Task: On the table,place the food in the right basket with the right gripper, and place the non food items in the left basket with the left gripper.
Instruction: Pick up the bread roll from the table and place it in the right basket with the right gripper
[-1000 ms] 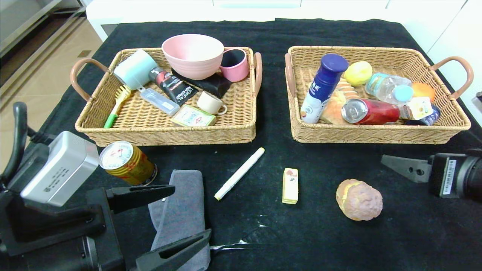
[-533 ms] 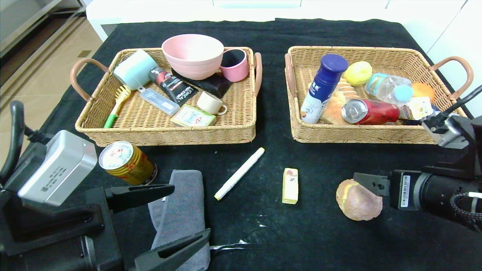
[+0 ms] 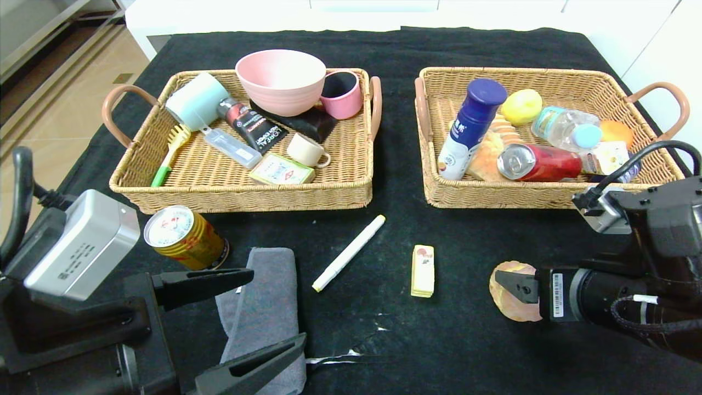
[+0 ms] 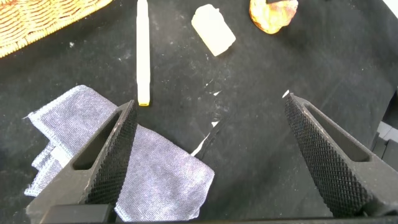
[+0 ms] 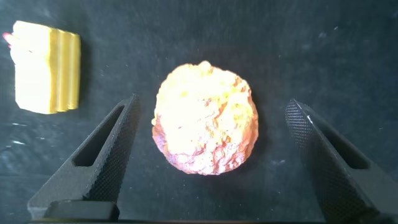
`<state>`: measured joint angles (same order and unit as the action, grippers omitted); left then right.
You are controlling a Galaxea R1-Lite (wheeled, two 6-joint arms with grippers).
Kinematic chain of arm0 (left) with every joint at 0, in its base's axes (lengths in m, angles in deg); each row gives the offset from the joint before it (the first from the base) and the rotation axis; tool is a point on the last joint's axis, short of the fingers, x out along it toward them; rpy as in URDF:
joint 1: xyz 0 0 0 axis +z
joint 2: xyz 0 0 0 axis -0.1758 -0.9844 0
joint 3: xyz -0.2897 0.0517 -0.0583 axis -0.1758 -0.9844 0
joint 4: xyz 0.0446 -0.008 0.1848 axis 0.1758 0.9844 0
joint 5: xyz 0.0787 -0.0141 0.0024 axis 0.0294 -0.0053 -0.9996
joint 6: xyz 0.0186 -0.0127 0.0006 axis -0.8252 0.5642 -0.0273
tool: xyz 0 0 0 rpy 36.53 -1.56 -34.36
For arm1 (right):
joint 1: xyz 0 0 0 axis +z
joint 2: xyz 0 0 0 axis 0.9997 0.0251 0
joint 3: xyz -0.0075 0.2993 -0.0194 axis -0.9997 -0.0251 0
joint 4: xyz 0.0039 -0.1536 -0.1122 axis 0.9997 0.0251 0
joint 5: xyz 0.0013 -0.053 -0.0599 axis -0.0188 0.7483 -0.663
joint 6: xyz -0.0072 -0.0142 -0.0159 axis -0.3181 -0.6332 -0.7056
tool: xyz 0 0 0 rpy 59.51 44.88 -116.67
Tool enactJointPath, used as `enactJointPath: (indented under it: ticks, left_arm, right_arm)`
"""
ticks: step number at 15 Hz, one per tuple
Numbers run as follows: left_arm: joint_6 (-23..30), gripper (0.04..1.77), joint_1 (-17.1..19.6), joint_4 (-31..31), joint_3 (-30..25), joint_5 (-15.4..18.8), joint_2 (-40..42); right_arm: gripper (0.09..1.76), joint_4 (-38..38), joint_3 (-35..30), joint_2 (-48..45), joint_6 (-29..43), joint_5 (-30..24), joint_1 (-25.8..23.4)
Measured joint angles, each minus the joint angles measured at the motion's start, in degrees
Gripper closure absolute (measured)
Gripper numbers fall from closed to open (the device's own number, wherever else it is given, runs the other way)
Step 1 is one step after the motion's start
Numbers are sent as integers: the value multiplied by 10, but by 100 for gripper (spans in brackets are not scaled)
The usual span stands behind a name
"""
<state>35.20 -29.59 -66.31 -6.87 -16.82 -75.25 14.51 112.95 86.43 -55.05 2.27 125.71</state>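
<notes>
A round brown bun [image 3: 509, 314] [image 5: 205, 118] lies on the black table [image 3: 384, 340]. My right gripper [image 3: 513, 288] [image 5: 211, 106] hangs over it, open, with one finger on each side and not touching it. A small yellow pack [image 3: 423, 270] [image 5: 48, 66] lies to the bun's left. A white marker [image 3: 349, 253] [image 4: 143, 50] lies further left, then a folded grey towel [image 3: 263, 296] [image 4: 143, 168] and a gold-red can [image 3: 184, 236]. My left gripper [image 3: 278, 305] [image 4: 210, 101] is open above the towel's edge, holding nothing.
The left basket [image 3: 241, 197] holds a pink bowl [image 3: 281, 79], cups and tubes. The right basket [image 3: 537, 200] holds bottles, a red can [image 3: 540, 162] and bread. A white tear [image 3: 334, 359] marks the cloth near the front edge.
My right arm has swung in from the right edge toward the bun and now covers part of it. The left arm and all the objects have stayed put.
</notes>
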Motion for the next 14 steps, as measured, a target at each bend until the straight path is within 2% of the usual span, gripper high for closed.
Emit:
enactJointPath:
  ticks: [10,11,12,14]
  left_arm:
    - [-2,9,0,0,0,0,5]
    - [-2,9,0,0,1,0,5]
    - [-2,9,0,0,1,0,6]
    - [-2,9,0,0,1,0,6]
  right_arm:
    - [15,-4,-5,34,-1,2,14]
    - [20,-4,-5,36,-1,2,14]
    - [40,-4,-6,37,-1,2,14]
    - [67,-4,-6,39,-1,2,13]
